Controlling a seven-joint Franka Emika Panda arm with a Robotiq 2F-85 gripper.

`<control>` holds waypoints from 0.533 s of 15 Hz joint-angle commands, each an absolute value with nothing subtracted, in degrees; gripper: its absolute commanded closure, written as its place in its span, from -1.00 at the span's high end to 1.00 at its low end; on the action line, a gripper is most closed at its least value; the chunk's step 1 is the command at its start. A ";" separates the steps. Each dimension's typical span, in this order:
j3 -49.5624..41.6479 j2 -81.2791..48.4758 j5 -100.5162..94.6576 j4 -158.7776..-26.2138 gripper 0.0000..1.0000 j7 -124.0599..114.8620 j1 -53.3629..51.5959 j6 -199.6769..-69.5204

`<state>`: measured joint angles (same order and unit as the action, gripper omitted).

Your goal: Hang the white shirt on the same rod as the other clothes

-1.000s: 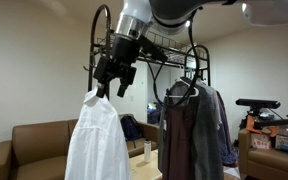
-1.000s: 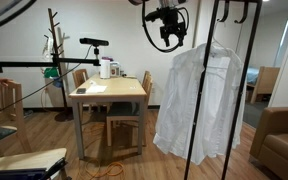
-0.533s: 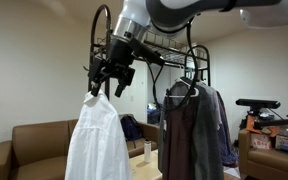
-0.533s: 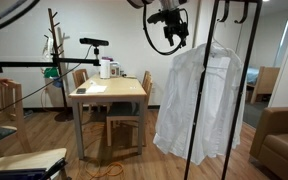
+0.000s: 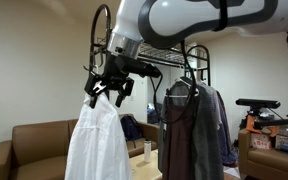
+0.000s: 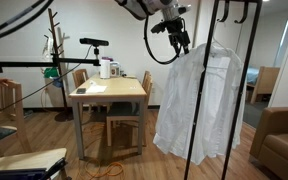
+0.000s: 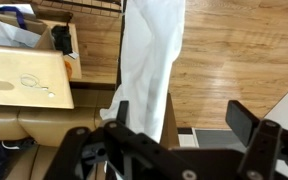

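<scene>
Above smooth white shirt [image 5: 94,140], black end effector [image 5: 108,93] spread open; dark draped garments [image 5: 189,130] bunched nearby.

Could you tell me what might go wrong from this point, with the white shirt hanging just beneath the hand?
1. The hand sits open right at the collar of the white shirt; pulling away carelessly could snag the fabric and drag the shirt along.
2. How the shirt's top is hooked cannot be seen, so it may not be fully seated and could drop.
3. It hangs well apart from the other clothes, so it can swing freely.
</scene>
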<state>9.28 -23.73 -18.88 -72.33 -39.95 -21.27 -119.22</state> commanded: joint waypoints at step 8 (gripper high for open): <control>8.38 -24.70 -20.21 -72.26 -0.44 -43.21 -22.38 -120.61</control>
